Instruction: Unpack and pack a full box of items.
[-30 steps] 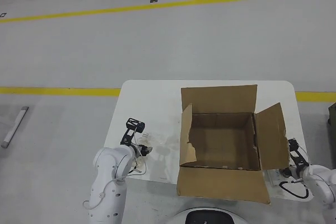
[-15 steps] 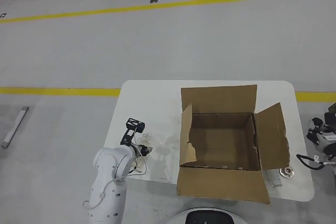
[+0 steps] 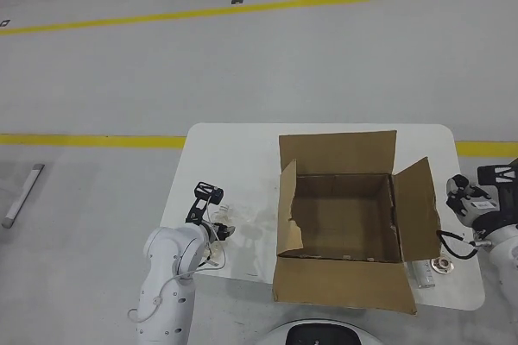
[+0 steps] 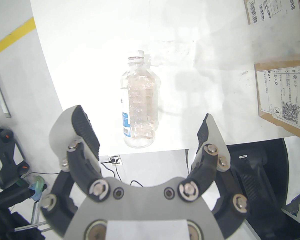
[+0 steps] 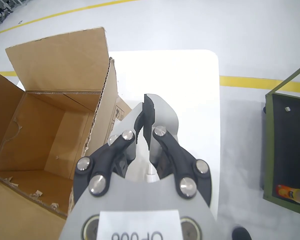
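Note:
An open cardboard box (image 3: 341, 216) stands mid-table with its flaps up, and its inside (image 5: 52, 126) looks bare. A clear plastic bottle (image 4: 140, 106) with a blue label lies on the white table left of the box, faintly seen from above (image 3: 225, 217). My left gripper (image 4: 142, 114) hangs open over the bottle, a finger on either side, not touching it; from above the left gripper (image 3: 209, 200) sits near the table's left side. My right gripper (image 5: 147, 106) is shut with nothing in it, raised just outside the box's right flap (image 3: 457, 194).
A small round item (image 3: 441, 265) and a clear item (image 3: 425, 274) lie at the table's front right corner. A green cart (image 5: 287, 151) holding an orange bottle (image 5: 290, 193) stands on the floor to the right. The table's left edge and front edge are close to the bottle.
The right arm rose from the table's front right corner, swung out right, then came back toward the box's right flap. The left arm and bottle stayed put.

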